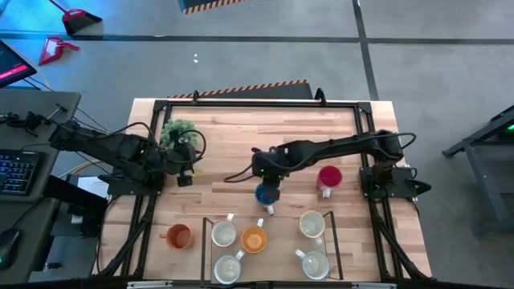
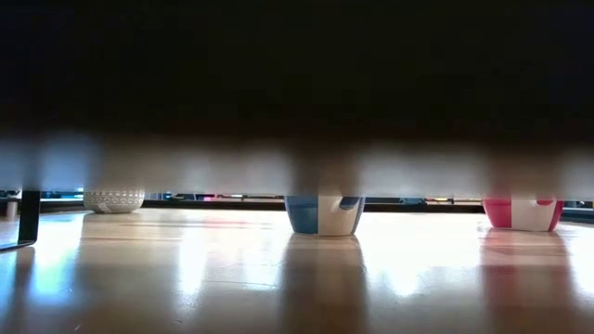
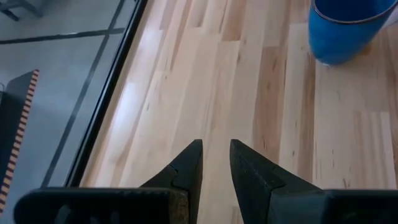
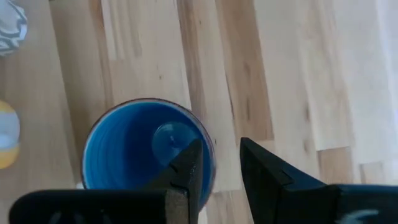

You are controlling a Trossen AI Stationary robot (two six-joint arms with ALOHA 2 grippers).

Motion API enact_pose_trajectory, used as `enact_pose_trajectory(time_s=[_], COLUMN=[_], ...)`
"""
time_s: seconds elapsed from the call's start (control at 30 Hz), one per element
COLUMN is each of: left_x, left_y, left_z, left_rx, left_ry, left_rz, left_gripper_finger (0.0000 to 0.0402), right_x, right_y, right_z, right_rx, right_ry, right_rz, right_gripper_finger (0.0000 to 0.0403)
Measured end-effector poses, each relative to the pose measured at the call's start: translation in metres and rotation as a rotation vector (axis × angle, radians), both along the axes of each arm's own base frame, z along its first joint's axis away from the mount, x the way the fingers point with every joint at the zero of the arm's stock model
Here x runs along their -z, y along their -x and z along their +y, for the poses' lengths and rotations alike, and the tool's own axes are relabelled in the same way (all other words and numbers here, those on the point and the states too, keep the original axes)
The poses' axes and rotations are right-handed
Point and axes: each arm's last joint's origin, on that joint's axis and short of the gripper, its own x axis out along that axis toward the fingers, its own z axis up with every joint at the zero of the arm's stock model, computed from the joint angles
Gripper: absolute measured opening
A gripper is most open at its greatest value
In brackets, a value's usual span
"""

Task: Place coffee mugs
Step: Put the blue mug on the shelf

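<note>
The right gripper (image 1: 267, 193) hung directly over the blue mug (image 1: 265, 195) near the middle of the worktop (image 1: 225, 144), its arm reaching in from the three o'clock side. Seen from the right wrist, one finger (image 4: 186, 167) hung above the blue bowl of the mug and the other above the outside of the wall, so the rim ran between them with the jaws set narrow. It was not yet a grip on that rim. The mug stood upright on the boards, its handle poking toward six o'clock.

From that mug, the red mug (image 1: 328, 178) stood near at three o'clock. The rack (image 1: 331, 241) lay at six o'clock, with four cream mugs and an orange mug (image 1: 254, 239) in or beside it. Another orange mug (image 1: 178, 236) sat out at eight o'clock.

The left gripper (image 1: 185, 178) waited near the potted plant (image 1: 177, 132) at nine o'clock, fingers a slit apart and empty, well off from the blue mug. The right arm was plainly the nearer. I judged the coming move to be a lowering onto the blue mug's rim and a closing of the jaws on it.
</note>
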Motion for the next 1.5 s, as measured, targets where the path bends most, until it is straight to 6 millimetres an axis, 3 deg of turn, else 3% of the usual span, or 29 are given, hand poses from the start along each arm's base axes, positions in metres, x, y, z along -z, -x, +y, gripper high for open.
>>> enact_pose_trajectory(time_s=[0.43, 0.7, 1.23, 1.5], left_x=[0.011, 0.024, 0.025, 0.025], left_y=[0.011, 0.022, 0.023, 0.023], left_z=[0.003, 0.003, 0.003, 0.003], left_rx=[-0.026, -0.024, -0.028, -0.027], left_ry=[0.015, 0.109, 0.131, 0.133], left_rz=[0.094, 0.004, -0.020, -0.022], left_gripper_finger=[0.0071, 0.0071, 0.0071, 0.0071], right_x=[0.010, 0.010, 0.054, 0.063], right_y=[0.004, 0.004, -0.013, -0.018], right_z=[0.011, 0.010, 0.012, 0.012], right_rx=[-0.005, 0.019, -0.010, -0.007], right_ry=[0.022, 0.035, 0.052, 0.045], right_rz=[0.050, 0.051, 0.131, 0.133], right_gripper_finger=[0.0084, 0.0084, 0.0084, 0.0080])
